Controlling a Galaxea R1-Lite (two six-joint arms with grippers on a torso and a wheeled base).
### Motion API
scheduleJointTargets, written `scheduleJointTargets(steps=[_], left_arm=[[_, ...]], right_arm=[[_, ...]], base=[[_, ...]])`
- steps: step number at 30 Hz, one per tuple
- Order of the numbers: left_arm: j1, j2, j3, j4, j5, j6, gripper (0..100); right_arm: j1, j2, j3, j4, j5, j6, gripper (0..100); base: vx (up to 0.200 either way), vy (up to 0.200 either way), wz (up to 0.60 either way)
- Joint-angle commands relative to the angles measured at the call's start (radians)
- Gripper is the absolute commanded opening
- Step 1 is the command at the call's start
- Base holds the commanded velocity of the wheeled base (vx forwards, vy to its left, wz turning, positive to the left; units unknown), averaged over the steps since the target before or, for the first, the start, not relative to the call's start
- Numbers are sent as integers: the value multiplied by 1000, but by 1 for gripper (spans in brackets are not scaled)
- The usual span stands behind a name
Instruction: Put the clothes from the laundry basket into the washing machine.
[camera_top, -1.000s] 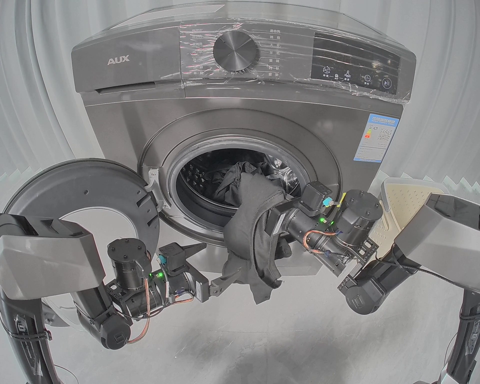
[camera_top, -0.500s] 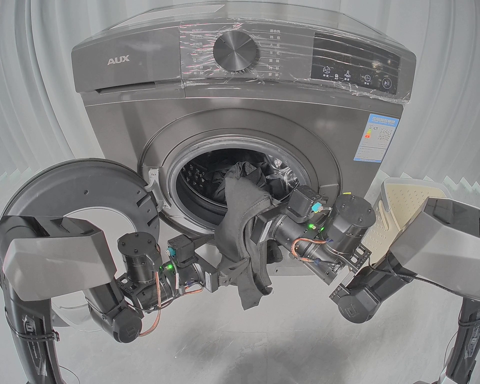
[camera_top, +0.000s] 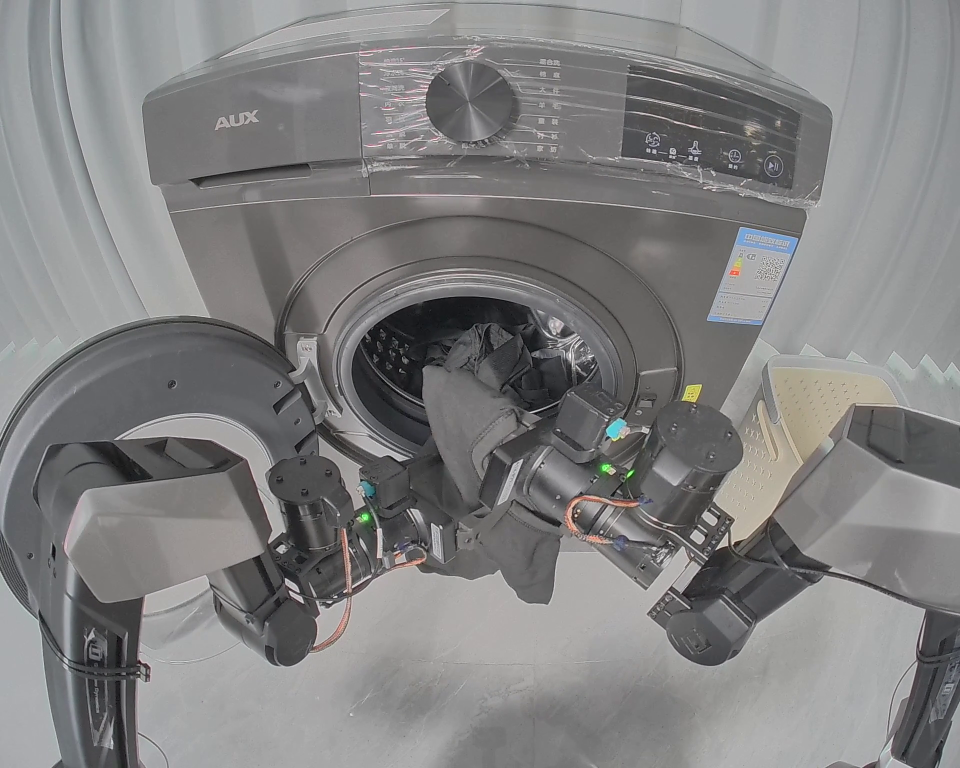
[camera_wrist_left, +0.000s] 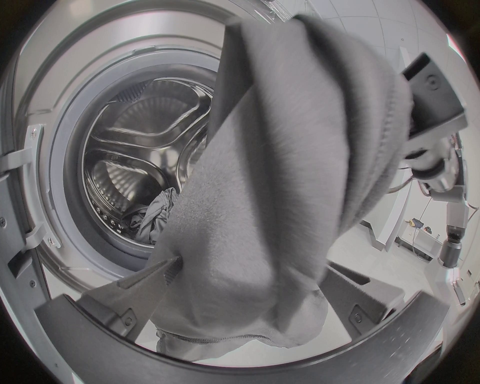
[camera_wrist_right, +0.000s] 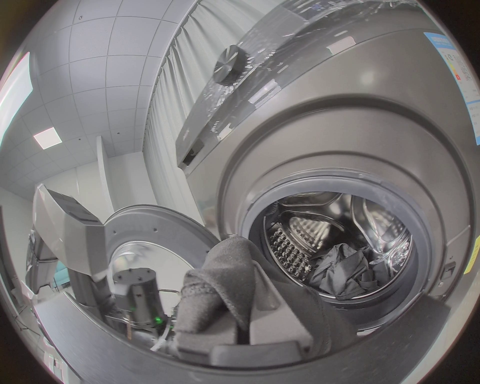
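A dark grey garment (camera_top: 470, 420) hangs over my right gripper (camera_top: 478, 455) just in front of the washing machine's (camera_top: 480, 230) open drum. Its upper end is in front of the opening and its lower end dangles below the rim. In the right wrist view the right gripper (camera_wrist_right: 241, 320) is shut on that garment (camera_wrist_right: 225, 270). My left gripper (camera_top: 455, 535) sits low under the hanging cloth. In the left wrist view it (camera_wrist_left: 250, 267) is open, one finger (camera_wrist_left: 145, 285) touching the garment (camera_wrist_left: 280, 190) that hangs between its jaws. More dark clothes (camera_wrist_right: 345, 272) lie inside the drum.
The round door (camera_top: 170, 370) stands swung open on the left, close behind my left arm. A cream laundry basket (camera_top: 800, 410) stands on the floor to the right of the machine, behind my right arm. Bare grey floor (camera_top: 500, 680) lies in front.
Both arms have moved toward each other. The right gripper has carried the garment left. The left gripper has slid right, under the hanging cloth.
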Motion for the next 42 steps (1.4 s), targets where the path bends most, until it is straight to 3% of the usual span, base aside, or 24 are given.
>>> scheduleJointTargets(steps=[1, 8, 9, 18, 21, 25, 30, 31, 35, 42], left_arm=[[10, 59, -67, 2, 4, -1, 100], [10, 93, -84, 2, 5, -1, 100], [10, 94, -84, 2, 5, 1, 0], [10, 73, -81, 0, 4, 1, 0], [12, 42, -66, 0, 14, 2, 0], [10, -21, -30, 0, 57, 1, 0], [10, -119, 40, 0, 68, -5, 0], [12, -131, 49, 0, 70, -11, 0], [18, -162, 63, 0, 96, -31, 0], [42, -271, 157, -1, 105, -42, 0]], right_arm=[[25, -9, 3, -1, 1, 0, 0], [31, -10, 3, -1, 1, 2, 0], [31, -10, 3, -1, 1, 2, 0], [13, -16, 3, -1, -2, 3, 0], [2, -23, 6, 4, -25, 3, 0], [-28, -24, 56, 10, -45, 3, 0], [-42, -38, 128, -1, -51, 6, 0], [-42, -43, 137, -1, -51, 6, 100], [-34, -69, 188, 5, -51, 6, 100], [-45, -98, 518, 5, -50, -7, 100]], base=[[0, 0, 0], [0, 0, 0], [0, 0, 0], [0, 0, 0], [0, 0, 0], [0, 0, 0], [0, 0, 0], [0, 0, 0], [0, 0, 0], [0, 0, 0]])
